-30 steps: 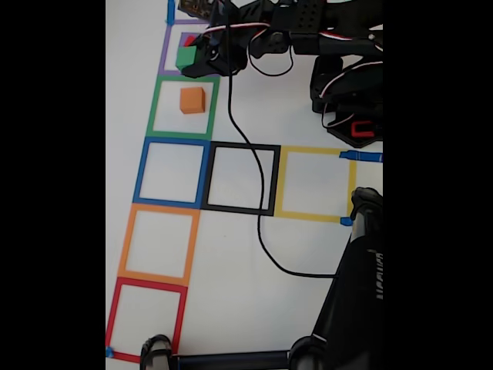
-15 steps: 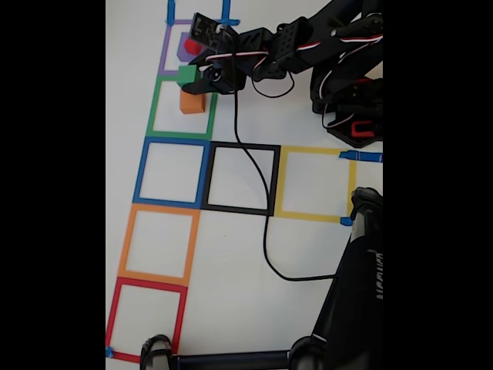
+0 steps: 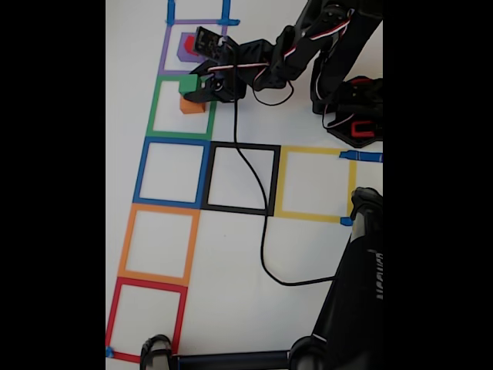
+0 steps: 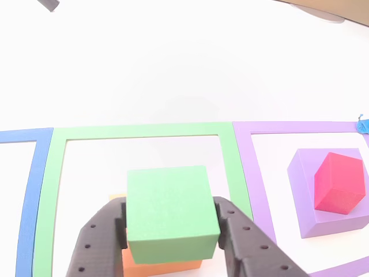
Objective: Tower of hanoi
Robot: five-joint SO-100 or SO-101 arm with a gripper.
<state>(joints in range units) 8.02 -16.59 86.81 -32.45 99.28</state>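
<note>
Findings, left to right in the other view. The claw (image 4: 172, 231) is clamped on the green cube (image 4: 171, 212), one finger pressed flat against each side face. Directly beneath the claw, an edge of the orange cube (image 4: 162, 266) shows under the green one; whether the two touch cannot be told. Both sit inside the green tape square (image 4: 141, 133). To the right of the claw, well apart, the red cube (image 4: 339, 183) rests tilted on the purple cube (image 4: 308, 199), inside the purple tape square (image 4: 300, 127). The fixed view confirms the claw (image 3: 190, 87) over the orange cube (image 3: 192, 106).

Assessment: the cubes look rigid, light and smooth. Opposite flat faces, taken squarely, offer the soundest hold; a corner hold would likely slip.
</note>
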